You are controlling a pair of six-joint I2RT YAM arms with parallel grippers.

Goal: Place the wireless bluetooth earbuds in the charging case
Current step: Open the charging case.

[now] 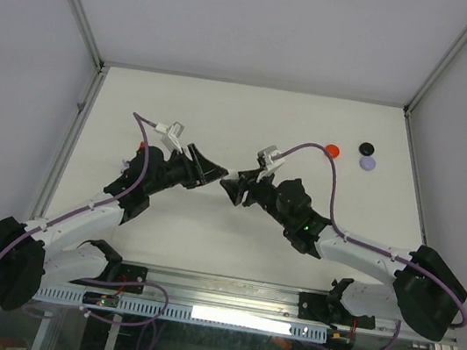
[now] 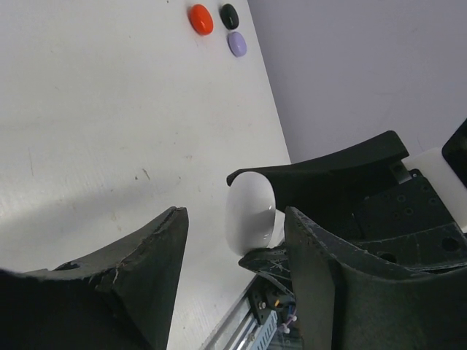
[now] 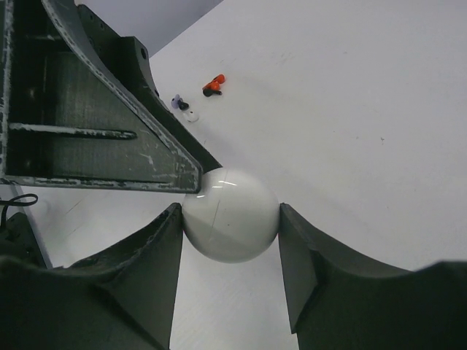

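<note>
The right pincer [image 3: 228, 210] is clamped on a glossy white egg-shaped case [image 3: 230, 230] over the middle of the pale matte bench [image 1: 226, 112], with its rough black wedge-shaped fingers pressing either side. The left pincer [image 2: 233, 213] stands with its fingers apart just beside the case, gripping nothing. A smooth oval red pebble [image 1: 333, 149], a black pebble [image 1: 366, 148] and a lavender pebble [image 1: 367, 163] cluster at the far right. Tiny earbuds [image 3: 212, 87] lie well beyond the case, toward the bench's left side.
</note>
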